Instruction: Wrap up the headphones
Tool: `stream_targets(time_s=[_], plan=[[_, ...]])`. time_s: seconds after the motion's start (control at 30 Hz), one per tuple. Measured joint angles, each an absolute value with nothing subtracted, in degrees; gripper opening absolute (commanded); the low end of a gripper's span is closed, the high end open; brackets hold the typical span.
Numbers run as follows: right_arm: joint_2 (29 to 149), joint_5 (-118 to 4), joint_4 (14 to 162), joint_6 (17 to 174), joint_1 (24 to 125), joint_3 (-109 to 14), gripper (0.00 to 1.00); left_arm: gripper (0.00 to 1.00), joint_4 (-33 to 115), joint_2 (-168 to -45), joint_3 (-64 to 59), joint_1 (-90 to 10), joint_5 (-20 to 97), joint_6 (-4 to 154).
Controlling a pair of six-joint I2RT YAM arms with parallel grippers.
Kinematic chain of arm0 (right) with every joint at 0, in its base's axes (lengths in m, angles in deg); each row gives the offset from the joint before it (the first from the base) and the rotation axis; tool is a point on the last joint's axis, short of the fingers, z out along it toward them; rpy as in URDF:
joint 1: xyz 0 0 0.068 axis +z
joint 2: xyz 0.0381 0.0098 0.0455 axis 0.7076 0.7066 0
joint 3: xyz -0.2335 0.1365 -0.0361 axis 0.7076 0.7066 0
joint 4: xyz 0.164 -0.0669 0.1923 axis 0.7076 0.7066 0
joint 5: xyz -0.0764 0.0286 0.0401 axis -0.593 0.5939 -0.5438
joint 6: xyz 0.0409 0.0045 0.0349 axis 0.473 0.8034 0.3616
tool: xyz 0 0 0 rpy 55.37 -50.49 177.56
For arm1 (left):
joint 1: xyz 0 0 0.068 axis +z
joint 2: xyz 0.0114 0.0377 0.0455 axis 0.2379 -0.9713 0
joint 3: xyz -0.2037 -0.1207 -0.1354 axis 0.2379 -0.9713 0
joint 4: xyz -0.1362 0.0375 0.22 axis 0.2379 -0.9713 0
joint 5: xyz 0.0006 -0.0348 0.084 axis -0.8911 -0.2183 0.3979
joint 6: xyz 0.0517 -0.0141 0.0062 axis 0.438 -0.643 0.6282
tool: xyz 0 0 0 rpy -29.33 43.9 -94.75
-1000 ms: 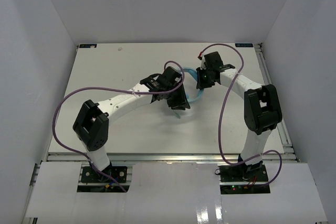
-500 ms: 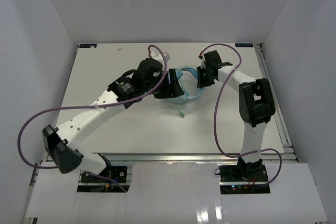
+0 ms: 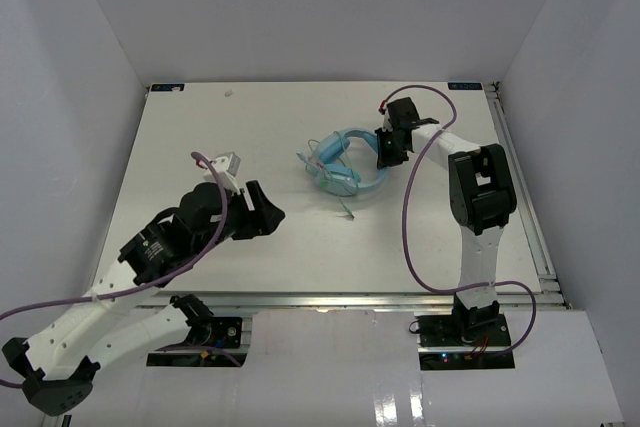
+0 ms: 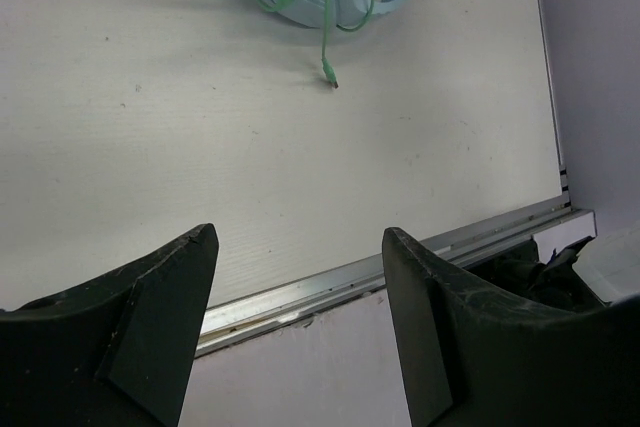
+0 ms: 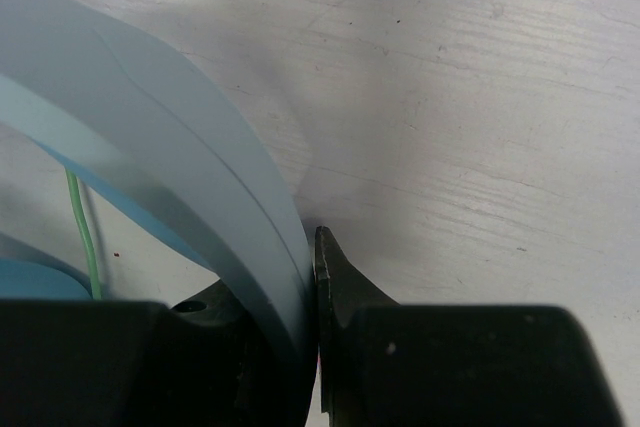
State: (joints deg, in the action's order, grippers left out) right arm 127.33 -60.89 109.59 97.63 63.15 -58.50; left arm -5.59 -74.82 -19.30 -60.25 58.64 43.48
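Headphones (image 3: pixel 340 175) lay on desk (image 3: pixel 200 117), right hand (image 3: pixel 386 150) clamped on headband (image 5: pixel 200 177) (at its right end), left hand (image 3: pixel 268 213) spread wide, held nothing, cable (image 4: pixel 326 42) trailed loose.

The headphones (image 3: pixel 342 175) are light blue and over-ear, with padded cups and a broad, smooth headband (image 5: pixel 190 187). They lie near the middle of the counter (image 3: pixel 250 127), with the two cups close together and the headband arching round toward the right. A thin pale green cable (image 4: pixel 326 22) is looped several times over the cups. Its loose end trails a short way toward the near edge and ends in a small plug (image 4: pixel 333 83) resting on bare counter. The right fingers (image 5: pixel 345 292) are pinched onto the headband.
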Motion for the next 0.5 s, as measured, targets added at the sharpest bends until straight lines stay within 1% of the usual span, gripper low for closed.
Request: stream_targets(time_s=[0.13,0.27,0.37,0.5], plan=[[127.33,-60.97,109.59,97.63,63.15,-58.5,0.08,0.77,-5.94,-71.98,-21.95,-60.22,59.29,41.69],[127.33,-61.03,109.57,97.61,63.15,-58.5,0.08,0.77,-2.85,-73.74,-25.48,-60.22,58.26,39.77],[127.33,-61.06,109.55,97.61,63.15,-58.5,0.08,0.77,1.43,-78.99,-27.17,-60.22,56.45,39.15],[127.33,-61.06,109.5,97.61,63.15,-58.5,0.08,0.78,9.04,-89.35,-27.23,-60.31,54.45,39.76]])
